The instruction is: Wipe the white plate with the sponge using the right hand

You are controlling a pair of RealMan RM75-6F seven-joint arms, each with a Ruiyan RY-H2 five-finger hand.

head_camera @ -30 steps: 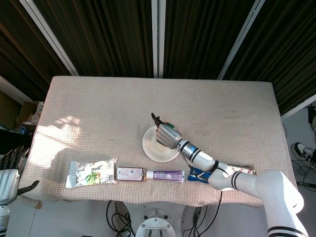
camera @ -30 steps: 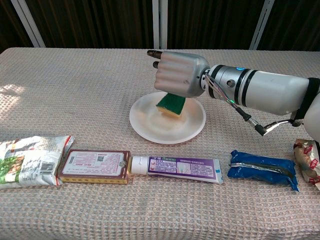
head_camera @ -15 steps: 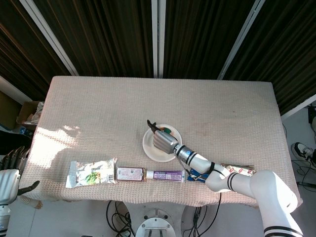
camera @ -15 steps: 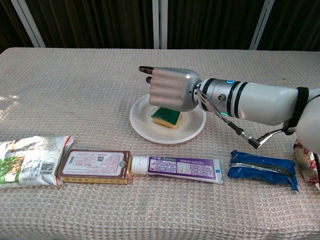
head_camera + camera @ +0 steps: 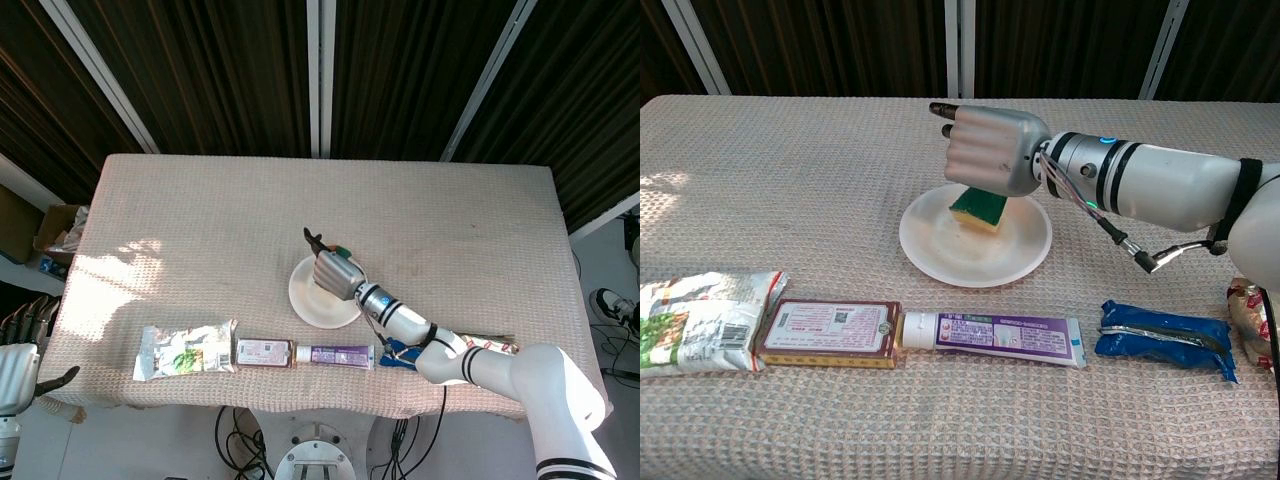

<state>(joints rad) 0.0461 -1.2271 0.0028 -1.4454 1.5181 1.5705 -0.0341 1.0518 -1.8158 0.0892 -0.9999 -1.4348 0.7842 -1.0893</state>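
Observation:
A round white plate [image 5: 960,250] [image 5: 308,300] lies on the woven tablecloth near the table's middle. My right hand [image 5: 990,150] [image 5: 336,274] hovers over its far part and grips a green and yellow sponge [image 5: 980,210], whose lower edge reaches down toward the plate's surface. In the head view only a green corner of the sponge [image 5: 342,251] peeks past the hand. My left hand [image 5: 22,335] hangs off the table's left edge, fingers apart and holding nothing.
Along the front edge lie a snack bag [image 5: 695,322], a red-brown box [image 5: 830,332], a purple toothpaste tube [image 5: 995,336], a blue packet [image 5: 1165,338] and a wrapper [image 5: 1252,322] at far right.
Holding the sponge, my right hand swept left and down across the plate, then came back right and slightly up. The left hand stayed still.

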